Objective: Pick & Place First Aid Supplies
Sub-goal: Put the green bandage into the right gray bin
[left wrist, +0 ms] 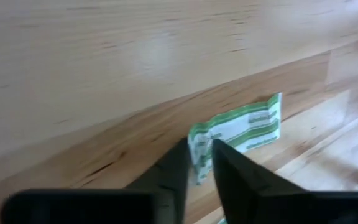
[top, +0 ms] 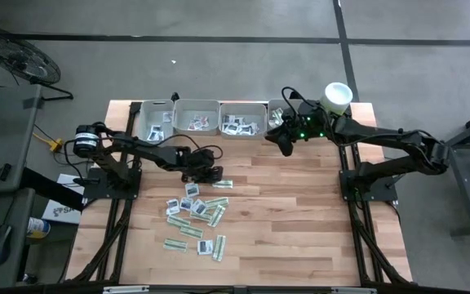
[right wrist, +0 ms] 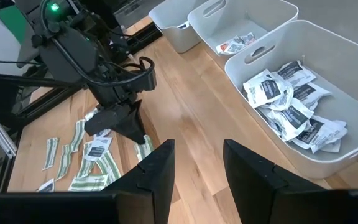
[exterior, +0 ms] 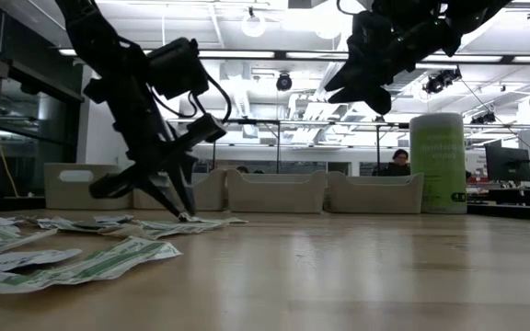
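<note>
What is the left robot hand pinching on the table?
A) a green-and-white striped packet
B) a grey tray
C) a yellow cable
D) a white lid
A: in the left wrist view, the left gripper has its two dark fingers closed on the edge of a green-and-white striped sachet lying on the wooden table.

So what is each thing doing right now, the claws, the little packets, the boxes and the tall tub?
left gripper: down at the table, fingers pinching a green-striped sachet.
right gripper: open, empty, above the trays.
loose sachets: scattered flat on the table.
grey trays: upright in a row, holding sachets.
green tub: upright, lid on.
</note>
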Controlling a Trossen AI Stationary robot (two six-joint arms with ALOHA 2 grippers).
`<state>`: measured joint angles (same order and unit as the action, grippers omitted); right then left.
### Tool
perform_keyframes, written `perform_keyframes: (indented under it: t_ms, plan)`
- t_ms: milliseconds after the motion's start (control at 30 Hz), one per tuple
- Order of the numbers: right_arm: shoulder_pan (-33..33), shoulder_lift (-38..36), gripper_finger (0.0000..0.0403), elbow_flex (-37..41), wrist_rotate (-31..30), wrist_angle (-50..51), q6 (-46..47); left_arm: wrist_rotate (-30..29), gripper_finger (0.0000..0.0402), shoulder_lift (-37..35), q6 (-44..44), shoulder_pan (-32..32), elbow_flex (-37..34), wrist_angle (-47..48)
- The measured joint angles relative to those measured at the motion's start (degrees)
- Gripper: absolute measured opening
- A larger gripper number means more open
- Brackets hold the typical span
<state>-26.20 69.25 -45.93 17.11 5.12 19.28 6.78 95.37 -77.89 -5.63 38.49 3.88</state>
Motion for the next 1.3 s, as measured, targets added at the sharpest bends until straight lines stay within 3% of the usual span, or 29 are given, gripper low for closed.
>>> perform_keyframes:
  t_ms: [167,367,633,767,933,1133,1300]
  plan:
    - [0.0,0.0,0.013,0.0,-0.01,0.15,0.12,0.01,0.0007,0.11,2.24,0.0,-0.1,0.65]
    - [-0.01,0.0,0.013,0.0,0.21,0.77,0.34,-0.02,0.0003,-0.08,5.2,0.0,-0.11,0.26]
    - [0.95,0.0,0.013,0.0,2.83,1.47,1.22,-4.25,0.0001,-8.01,13.39,0.11,0.45,0.68]
    - [2.93,0.04,0.013,0.0,2.81,0.75,-0.21,-10.02,0.0001,-13.28,19.01,0.07,3.11,-0.41]
    - [5.84,0.48,0.013,0.0,2.12,-2.1,-1.76,-15.92,0.0,-16.48,32.96,0.09,9.59,-1.16]
    - [8.48,0.76,0.013,0.0,-0.9,-6.07,-4.16,-18.11,0.0,-16.47,46.83,0.07,18.06,-0.96]
    - [9.01,0.76,0.0143,0.0,-1.58,-6.49,-6.3,-20.43,0.0,-16.46,51.63,0.07,20.97,-0.36]
